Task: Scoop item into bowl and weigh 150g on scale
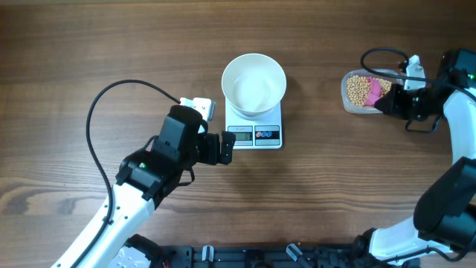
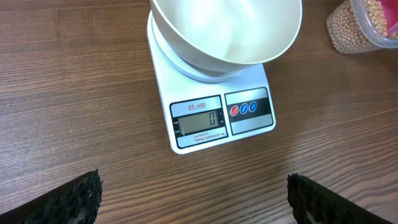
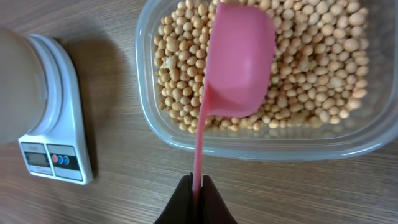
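Dark wood-grain table [image 1: 89, 45] runs under everything, matte and streaky, with nothing on it to stop a stray bean from rolling. The beans [image 3: 311, 81] are small, round and tan-yellow, smooth-skinned and dry-looking, heaped loose in a clear tub [image 3: 261, 148] at the right side of the table. I'd judge them hard and light, quick to slide over each other and impossible to pinch one by one, so they want carrying in something cupped and kept level. That something is the pink scoop [image 3: 239, 62], thin glossy plastic that looks stiff, its rounded cup lying over the beans and its narrow handle running back over the tub's front wall. Whether the cup holds any beans I cannot tell from this side. The right gripper [image 3: 198, 183] is pinched tight on the far end of that handle, a long lever, so I expect any twist of the wrist to tip the load. The tub is soft-cornered and see-through, likely light enough to skid if pushed.

Well apart to the left, the bowl [image 1: 253, 89] stands on the scale [image 2: 217, 118], deep, plain white and empty inside. The scale is a flat white square with a grey display [image 2: 199, 118] reading zero beside three small coloured buttons. The left gripper [image 2: 194, 193] hovers near the scale's front edge, its ribbed black fingers [image 2: 81, 193] spread wide and holding nothing.
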Robot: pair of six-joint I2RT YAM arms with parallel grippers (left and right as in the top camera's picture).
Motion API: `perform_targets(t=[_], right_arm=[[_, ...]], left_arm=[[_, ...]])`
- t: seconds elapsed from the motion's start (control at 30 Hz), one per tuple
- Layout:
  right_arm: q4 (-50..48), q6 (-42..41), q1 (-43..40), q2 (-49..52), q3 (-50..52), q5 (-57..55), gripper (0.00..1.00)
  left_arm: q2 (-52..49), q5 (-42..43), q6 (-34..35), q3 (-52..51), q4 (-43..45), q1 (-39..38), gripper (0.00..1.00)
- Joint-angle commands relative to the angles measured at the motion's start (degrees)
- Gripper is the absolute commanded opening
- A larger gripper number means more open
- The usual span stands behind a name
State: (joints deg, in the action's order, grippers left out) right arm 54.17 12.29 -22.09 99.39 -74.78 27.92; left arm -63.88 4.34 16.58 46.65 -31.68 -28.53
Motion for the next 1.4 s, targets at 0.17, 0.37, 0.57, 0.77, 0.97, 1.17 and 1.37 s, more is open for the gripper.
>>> perform_targets(t=[0.17,0.37,0.57,0.77,0.97,1.17,1.37], right_arm=[[0.11,-2.51,-0.72,1.66,-0.46,5.57,0.04],[1.6,-3.32,-1.99,4.39,-0.46,11.67,0.04],[2.25,-3.45,-3.56,4.39,-0.46,13.25,0.04],[2.34,-3.93,-5.6,4.46,-0.46,13.07,0.04],[2.82,-3.85,-5.81,6.86,-0.46,16.76,0.04],[2.67,-3.32,-7.45,7.23,-0.46,20.2,0.04],[3.3,-2.56,-9.18,7.3,-0.35,20.22,0.04]], left_arm=[[-0.22,-0.57,-1.36,0.17,0.2,0.28,1.0],[-0.22,-0.57,-1.36,0.17,0.2,0.28,1.0],[-0.22,-0.57,-1.36,0.17,0.2,0.28,1.0],[-0.22,-0.57,-1.36,0.17,0.2,0.28,1.0],[-0.22,-0.57,-1.36,0.17,0.2,0.28,1.0],[-0.22,-0.57,-1.36,0.17,0.2,0.28,1.0],[-0.22,-0.57,-1.36,0.17,0.2,0.28,1.0]])
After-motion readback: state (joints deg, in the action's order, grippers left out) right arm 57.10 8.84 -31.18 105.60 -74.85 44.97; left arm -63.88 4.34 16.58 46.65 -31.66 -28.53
